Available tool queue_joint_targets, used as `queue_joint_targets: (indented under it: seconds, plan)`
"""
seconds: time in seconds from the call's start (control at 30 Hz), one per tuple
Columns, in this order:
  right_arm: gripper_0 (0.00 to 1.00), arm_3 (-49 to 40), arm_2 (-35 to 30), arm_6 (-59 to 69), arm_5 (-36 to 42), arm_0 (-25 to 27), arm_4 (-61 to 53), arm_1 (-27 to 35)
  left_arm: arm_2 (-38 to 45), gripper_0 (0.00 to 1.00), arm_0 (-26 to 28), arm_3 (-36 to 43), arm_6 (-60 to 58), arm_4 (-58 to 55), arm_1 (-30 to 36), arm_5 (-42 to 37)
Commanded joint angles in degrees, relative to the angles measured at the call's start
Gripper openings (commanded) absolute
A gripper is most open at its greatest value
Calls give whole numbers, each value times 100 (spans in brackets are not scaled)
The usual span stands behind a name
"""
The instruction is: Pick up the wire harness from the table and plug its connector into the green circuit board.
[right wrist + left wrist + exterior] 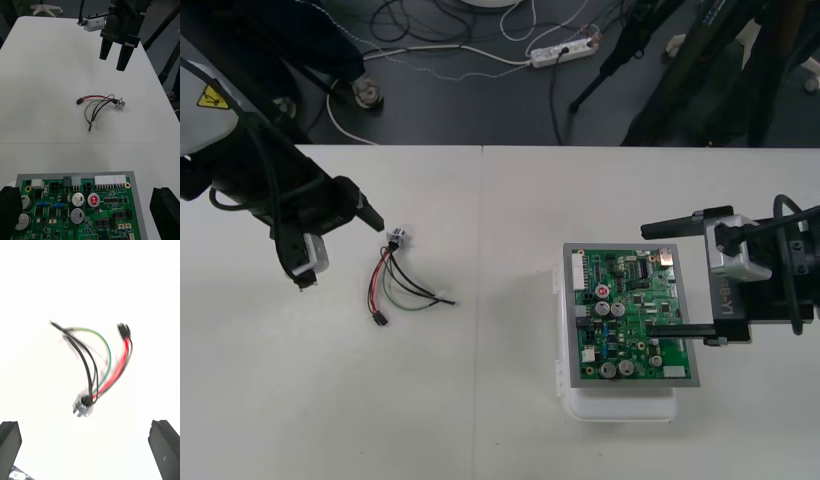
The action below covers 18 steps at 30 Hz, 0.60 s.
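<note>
Two black fingers [675, 225] of the right gripper [647, 278] stood wide apart over the green circuit board [630, 310], which sat on its white base [620, 405] at the near right of the table [480, 420]. Lettering on that gripper partly read "B-Y1". Farther left, well apart from the board, the wire harness [395, 275] lay loose on the table, with its plug [380, 320] nearest and its round socket [398, 237] farthest. The left gripper [112, 63] hung near the socket, spread wide and holding nothing. Beyond it was a yellow warning triangle [212, 97].

A yellow triangular warning sign [210, 97] sits on a white casing [192, 125] over the worktop's [430, 400] far left corner, while lettering on the right gripper's [648, 278] silver bracket [726, 290] is partly readable.
</note>
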<state>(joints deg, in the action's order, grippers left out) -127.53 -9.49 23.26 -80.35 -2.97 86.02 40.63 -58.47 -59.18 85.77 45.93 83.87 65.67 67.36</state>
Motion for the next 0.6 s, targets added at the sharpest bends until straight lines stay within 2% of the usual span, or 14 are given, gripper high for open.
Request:
queue_joint_targets:
  seconds: [0.03,0.27,0.6]
  plan:
    - [100,-176,298,143,-24,50,345,-477,-490,100,-682,-78,592,429,-186,-672]
    - [100,105,606,91,-7,130,433,-1215,-1351,100,-1113,-131,654,982,-520,-1314]
    - [100,264,1265,11,564,314,468,-1347,-2327,100,-1535,-684,882,1475,-1179,-1850]
